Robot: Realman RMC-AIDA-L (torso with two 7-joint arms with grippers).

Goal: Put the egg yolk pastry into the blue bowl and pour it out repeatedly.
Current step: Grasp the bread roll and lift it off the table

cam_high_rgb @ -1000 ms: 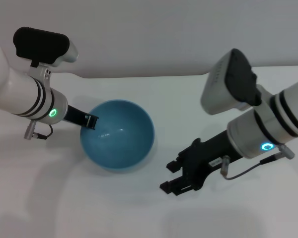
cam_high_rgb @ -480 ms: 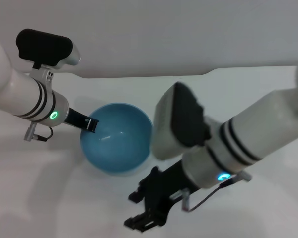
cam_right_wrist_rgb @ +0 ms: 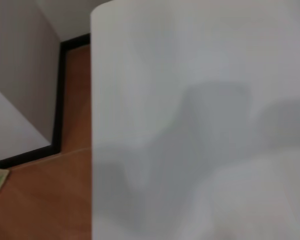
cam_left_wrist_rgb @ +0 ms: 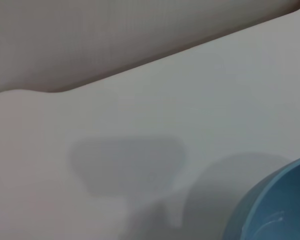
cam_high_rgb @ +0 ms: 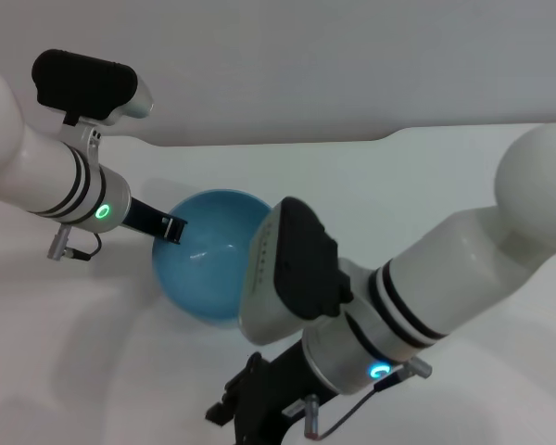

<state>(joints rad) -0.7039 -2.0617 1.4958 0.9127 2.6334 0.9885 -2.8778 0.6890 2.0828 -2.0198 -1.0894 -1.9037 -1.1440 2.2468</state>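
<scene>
Bowl first: the blue bowl [cam_high_rgb: 208,264] sits upright on the white worktop [cam_high_rgb: 445,176], its mouth facing up and slightly toward the camera, left of centre in the head view. Being round, it has no long axis to speak of. Its glossy inside shows only highlights, and part of the near right rim is hidden behind the right arm's wrist housing. No egg yolk pastry can be seen in any view; whether it lies behind the right arm I cannot tell.

The left end effector [cam_high_rgb: 170,227] reaches in from the left and meets the bowl's left rim, its dark fingertips [cam_high_rgb: 173,228] closed narrowly over the rim edge, one seeming to be inside the wall and one outside. In the left wrist view a curved piece of the bowl [cam_left_wrist_rgb: 275,200] shows in one corner, with bare worktop and soft shadows beside it.

The right end effector [cam_high_rgb: 236,413] hangs low at the near edge of the head view, in front of and below the bowl, clear of it. Its dark fingers run out of the frame, so I cannot tell how far they are spread. The right wrist view shows the worktop's edge [cam_right_wrist_rgb: 92,125] and a wooden floor [cam_right_wrist_rgb: 45,200] beyond it.
</scene>
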